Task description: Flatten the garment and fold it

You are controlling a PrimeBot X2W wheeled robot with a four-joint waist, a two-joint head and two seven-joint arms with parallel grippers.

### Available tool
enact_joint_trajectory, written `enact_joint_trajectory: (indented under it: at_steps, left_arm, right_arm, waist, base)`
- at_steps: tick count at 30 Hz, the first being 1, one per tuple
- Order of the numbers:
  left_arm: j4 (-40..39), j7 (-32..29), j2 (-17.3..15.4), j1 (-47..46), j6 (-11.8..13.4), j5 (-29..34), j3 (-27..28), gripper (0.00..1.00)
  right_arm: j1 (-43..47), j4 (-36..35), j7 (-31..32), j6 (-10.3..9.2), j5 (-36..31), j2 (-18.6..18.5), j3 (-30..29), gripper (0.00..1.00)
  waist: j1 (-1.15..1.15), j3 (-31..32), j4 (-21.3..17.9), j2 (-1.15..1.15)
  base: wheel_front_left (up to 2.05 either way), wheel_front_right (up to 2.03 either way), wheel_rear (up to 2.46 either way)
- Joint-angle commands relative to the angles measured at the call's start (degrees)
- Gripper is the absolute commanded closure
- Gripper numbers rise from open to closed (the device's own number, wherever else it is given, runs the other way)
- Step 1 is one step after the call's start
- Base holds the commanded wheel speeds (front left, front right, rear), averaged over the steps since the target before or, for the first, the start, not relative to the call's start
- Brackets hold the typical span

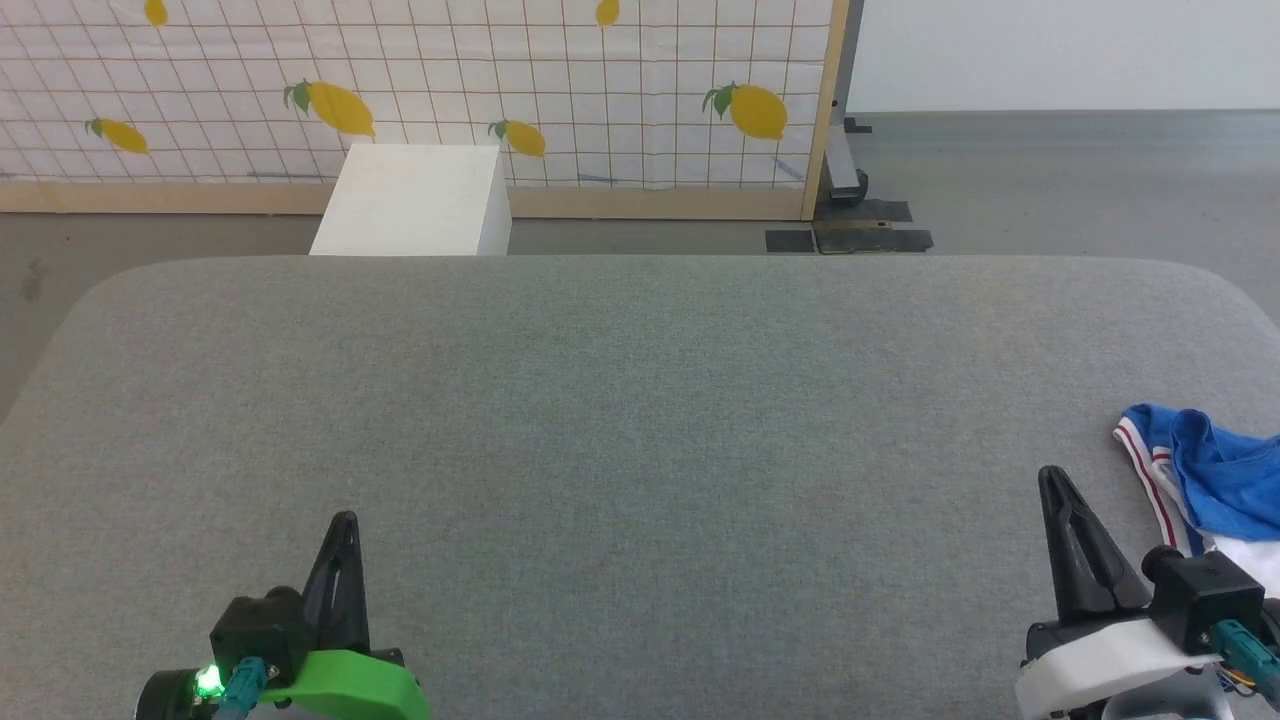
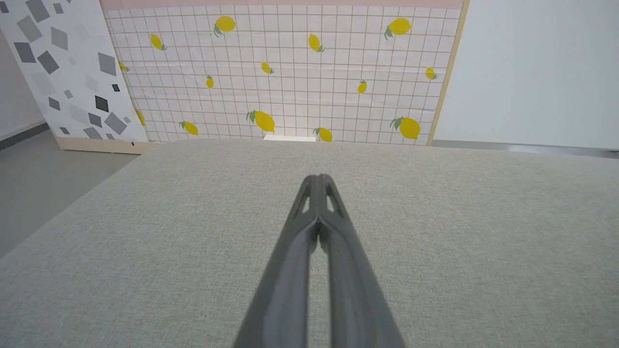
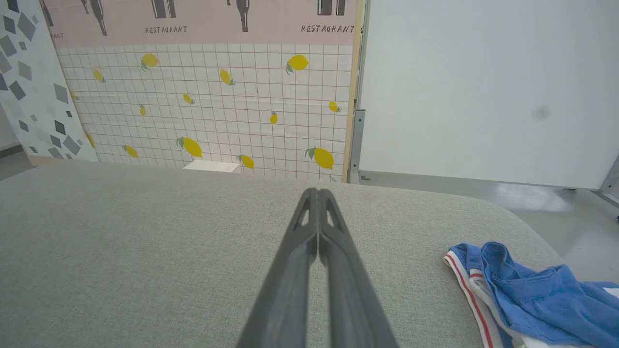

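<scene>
Grey woven cloth covers the broad padded table [image 1: 640,400], and nearly all of it lies bare in front of me. I judge that open stretch is where the shirt is meant to be spread. Both my arms sit low at the bottom edge of the head view with fingers pointing up the frame, which reads to me as a rest pose before any work on the fabric.

My left gripper [image 1: 343,525] is at the lower left, its two dark fingers pressed together tip to tip with nothing between them. The left wrist view shows bare grey cloth on either side of it. My right gripper [image 1: 1050,480] is at the lower right, likewise closed and empty, its fingers meeting near the tips in the right wrist view.

The garment [image 1: 1215,480] lies crumpled at the right edge of the head view, partly cut off by the frame. Blue cloth is bunched on top, a white band with red stripes curls along its left side, and white fabric shows below. It sits just beside my right gripper, to the right of the fingers and not touching them. In the right wrist view it is at the lower right, off to the side of the fingertips. From my left gripper it is well apart, across the width of the table.

Nothing is flattened yet, so I judge the task barely begun. The right gripper would have to open and swing rightward to take hold.
</scene>
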State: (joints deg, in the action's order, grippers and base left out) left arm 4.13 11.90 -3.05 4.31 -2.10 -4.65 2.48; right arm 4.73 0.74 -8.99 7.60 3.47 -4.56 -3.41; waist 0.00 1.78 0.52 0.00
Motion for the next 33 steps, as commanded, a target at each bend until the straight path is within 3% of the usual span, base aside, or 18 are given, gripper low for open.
enact_joint_trajectory:
  at_steps: [1, 33]
  left_arm:
    - [-0.37, -0.36, 0.04, -0.81, 0.37, 0.64, -0.2, 1.0]
    - [-1.57, -4.06, 0.08, -1.93, 0.92, 1.92, -0.93, 1.0]
  right_arm:
    - [-0.83, -0.17, 0.28, -0.02, -0.48, 0.24, 0.21, 1.0]
    - [-2.08, -0.35, 3.08, -0.05, -1.44, 0.7, 1.23, 1.0]
  waist:
    - [0.0, -0.03, -0.01, 0.0]
    - [0.0, -0.59, -0.17, 0.0]
  base:
    - [0.0, 0.0, 0.0]
    - [0.0, 0.0, 0.0]
